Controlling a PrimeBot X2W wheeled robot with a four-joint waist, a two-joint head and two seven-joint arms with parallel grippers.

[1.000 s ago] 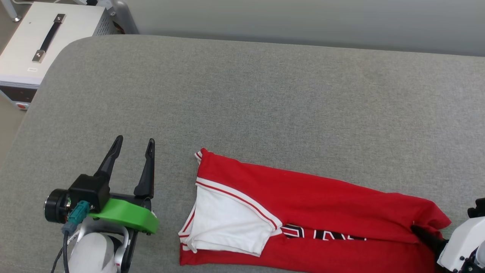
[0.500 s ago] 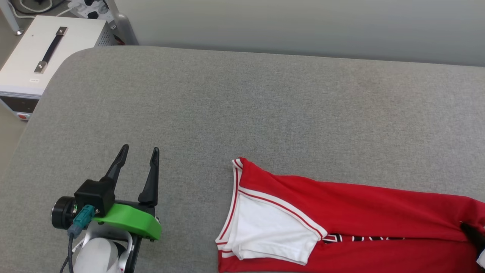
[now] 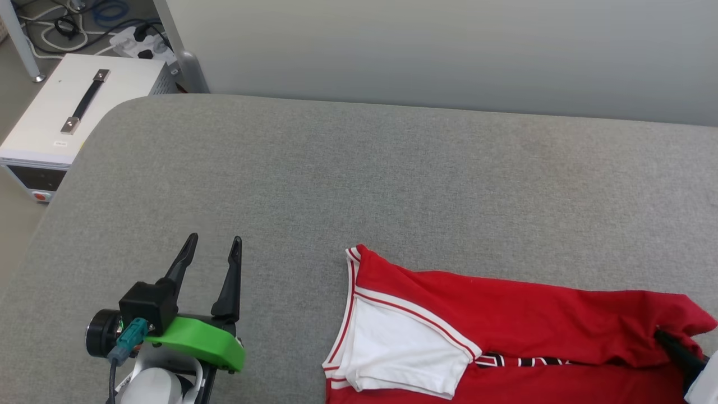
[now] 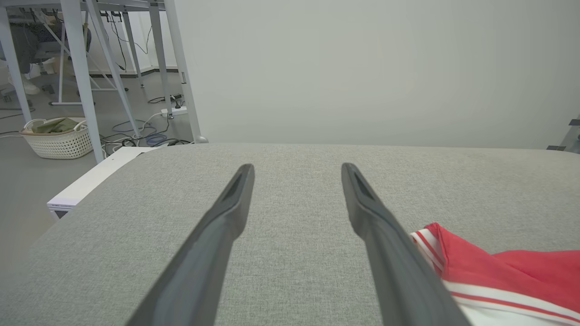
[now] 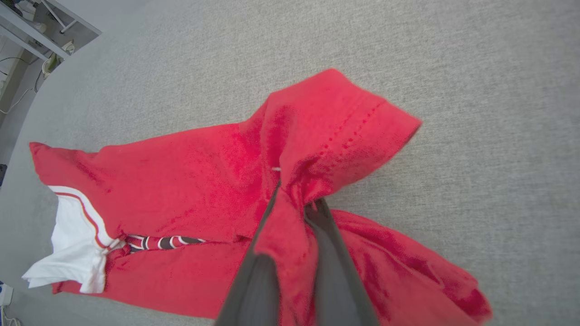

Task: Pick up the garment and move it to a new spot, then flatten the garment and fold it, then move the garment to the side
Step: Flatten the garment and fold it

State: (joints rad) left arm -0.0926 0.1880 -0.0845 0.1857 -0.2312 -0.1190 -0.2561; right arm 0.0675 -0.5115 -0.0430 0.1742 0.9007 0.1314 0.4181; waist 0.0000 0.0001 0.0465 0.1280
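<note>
The garment (image 3: 505, 325), a red jersey folded into a long strip with a white sleeve on its left part and a sliver of black lettering, lies on the grey padded table (image 3: 359, 179) at the lower right. My right gripper (image 5: 294, 199) is shut on the garment's right end, red cloth pinched between its dark fingers (image 5: 331, 253); the head view catches one dark finger (image 3: 673, 350) at the right edge. My left gripper (image 3: 216, 249) stands open over bare table, left of the garment (image 4: 494, 271) and apart from it, nothing between its fingers (image 4: 231, 213).
A white box with a black handle (image 3: 67, 118) stands beside the table's far left corner, with cables (image 3: 101, 22) on the floor behind it. A pale wall (image 3: 449, 50) runs along the table's far edge. A woven basket (image 4: 56, 136) sits under metal table legs.
The head camera has tilted up, showing more floor and wall. Against the left gripper, the garment has been dragged to the right by the right gripper, which keeps its hold.
</note>
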